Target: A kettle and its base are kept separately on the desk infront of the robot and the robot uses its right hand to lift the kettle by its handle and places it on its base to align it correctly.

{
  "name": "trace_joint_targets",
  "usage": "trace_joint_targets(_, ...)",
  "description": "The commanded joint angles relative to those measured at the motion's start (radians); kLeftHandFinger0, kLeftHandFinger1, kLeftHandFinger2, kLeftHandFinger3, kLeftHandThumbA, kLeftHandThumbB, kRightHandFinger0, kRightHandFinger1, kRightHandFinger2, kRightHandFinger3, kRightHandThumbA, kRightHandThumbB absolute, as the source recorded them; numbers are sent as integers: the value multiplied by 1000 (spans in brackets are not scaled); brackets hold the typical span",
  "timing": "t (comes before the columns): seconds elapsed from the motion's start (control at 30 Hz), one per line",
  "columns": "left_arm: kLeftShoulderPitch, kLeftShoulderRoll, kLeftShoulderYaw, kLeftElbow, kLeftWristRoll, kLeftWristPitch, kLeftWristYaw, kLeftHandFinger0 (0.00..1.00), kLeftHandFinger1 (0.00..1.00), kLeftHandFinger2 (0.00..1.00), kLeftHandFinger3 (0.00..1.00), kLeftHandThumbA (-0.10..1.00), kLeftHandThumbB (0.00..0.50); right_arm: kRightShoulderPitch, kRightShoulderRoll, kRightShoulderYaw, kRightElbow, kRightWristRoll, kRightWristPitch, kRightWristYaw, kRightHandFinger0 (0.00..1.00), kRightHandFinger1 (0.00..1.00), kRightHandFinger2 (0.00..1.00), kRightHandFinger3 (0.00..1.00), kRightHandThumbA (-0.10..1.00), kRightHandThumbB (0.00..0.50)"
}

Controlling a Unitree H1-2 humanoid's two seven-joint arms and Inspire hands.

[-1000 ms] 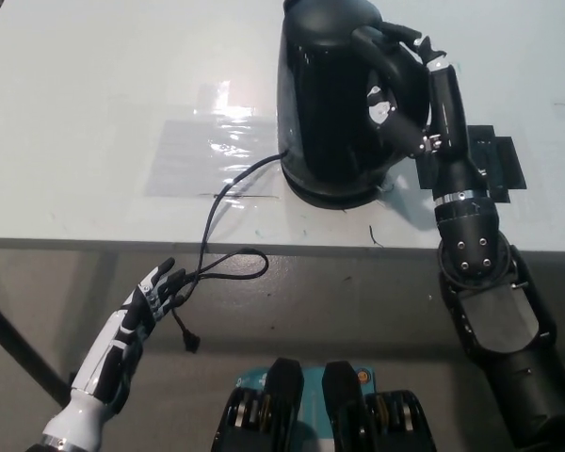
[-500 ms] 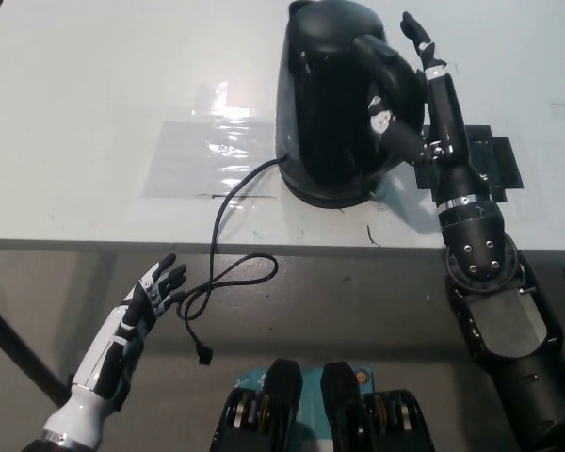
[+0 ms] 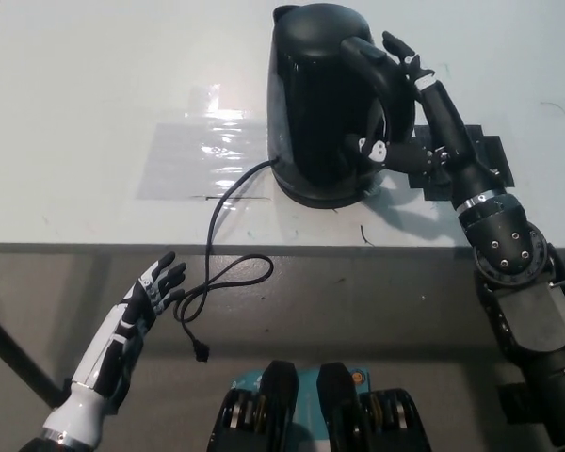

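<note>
Since the earlier frame, my right hand (image 3: 400, 89) had loosened from the kettle's handle (image 3: 381, 80): its fingers (image 3: 395, 47) were now spread and stretched past the far right side of the handle, and one white-tipped digit showed in the gap under the handle. I read that hand as released, holding nothing, though it stayed touching or just beside the handle; I could not tell which. The whole view had also shifted a little, so I put the kettle's slight change of place down to the camera.

The black kettle (image 3: 325, 104) stood upright on its base (image 3: 322, 193), whose rim showed as a dark ring under the body, near the middle of the white table (image 3: 94, 85). Just left of the base lay a patch of clear tape (image 3: 202, 155). Black tape patches (image 3: 490, 160) lay on the table right of the kettle, under my forearm.

The power cord (image 3: 221, 245) ran from the base over the near table edge and hung in a loop. My left hand (image 3: 151, 297) rested low at the near left, below the table edge, fingers apart and empty, just beside the cord loop.
</note>
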Motion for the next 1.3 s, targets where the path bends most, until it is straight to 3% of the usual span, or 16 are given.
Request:
trace_joint_targets(0.0,-18,14,15,-22,-14,-14,-13,1000,1000,1000,1000,1000,72,-17,-19,14,-19,-5,21,55,1000,1000,1000,1000,914,500)
trace_joint_targets(0.23,-13,13,15,-23,-12,-15,-12,1000,1000,1000,1000,1000,63,1,-27,-34,-144,84,5,80,1000,1000,1000,1000,898,500)
trace_joint_targets(0.3,-13,14,15,-23,-12,-16,-12,1000,1000,1000,1000,1000,59,4,-29,-44,-180,104,17,89,1000,1000,1000,1000,984,500)
trace_joint_targets(0.33,-11,15,16,-23,-12,-15,-12,1000,1000,1000,1000,1000,65,9,-32,-59,-235,125,37,97,1000,1000,1000,1000,928,500)
trace_joint_targets(0.4,-10,17,15,-20,-9,-21,-13,1000,1000,1000,1000,1000,69,16,-40,-89,-343,141,91,90,1000,1000,1000,1000,930,500)
trace_joint_targets(0.63,-5,12,17,-28,-20,-11,-12,1000,1000,1000,1000,1000,54,17,-48,-160,-383,86,81,15,1000,1000,1000,1000,920,500)
trace_joint_targets(0.8,-9,20,15,-25,-16,-12,-18,1000,1000,1000,1000,1000,74,21,-63,-200,-402,-59,68,-89,1000,1000,1000,1000,1000,500)
trace_joint_targets(0.97,-9,14,15,-18,-20,-21,-17,1000,1000,1000,1000,1000,44,33,-78,-230,-427,-104,56,-129,1000,1000,1000,1000,1000,499)
trace_joint_targets(1.2,-24,16,19,-24,-16,-8,-11,1000,1000,1000,1000,1000,61,164,-68,-285,-767,-102,46,-125,1000,1000,1000,1000,1000,500)
trace_joint_targets(1.27,-30,23,21,-16,-19,-14,-15,1000,1000,1000,1000,1000,72,303,-62,-289,-914,-68,17,-101,1000,1000,1000,1000,1000,497)
